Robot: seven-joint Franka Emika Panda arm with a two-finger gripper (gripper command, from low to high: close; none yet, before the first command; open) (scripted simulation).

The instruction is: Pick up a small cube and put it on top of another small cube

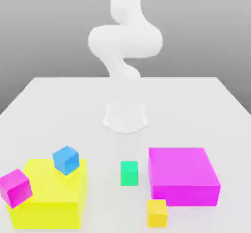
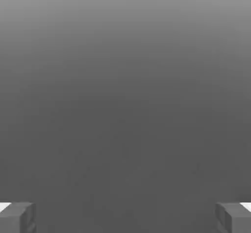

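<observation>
Nearest the exterior camera: small yellow cube [image 1: 157,212] resting on the surface [image 1: 59,104], just in front of the big magenta block [image 1: 184,174]. Toward the exterior view's left: big yellow block [image 1: 51,194], with a small magenta cube [image 1: 15,187] perched tilted at its near left edge and a small blue cube [image 1: 65,159] tilted at its far top edge.

Between the two big blocks: small green cube [image 1: 129,173], lying flat on the surface, apart from both blocks, untouched. Farther back: white arm [image 1: 125,41] rising from its round base [image 1: 126,117], coiled upward and out of frame.

End effector [image 2: 125,217]: seen in the hand view with fingers [image 2: 17,216] spread wide at opposite edges, nothing between them, facing plain grey background.

Progress, judged from layout: none recorded. Green cube not yet grasped, no cube stacked on another small cube. Remaining: descent to green cube, closure on it, lift, transfer, and placement atop a second small cube, probably the yellow one lying flat nearby.
</observation>
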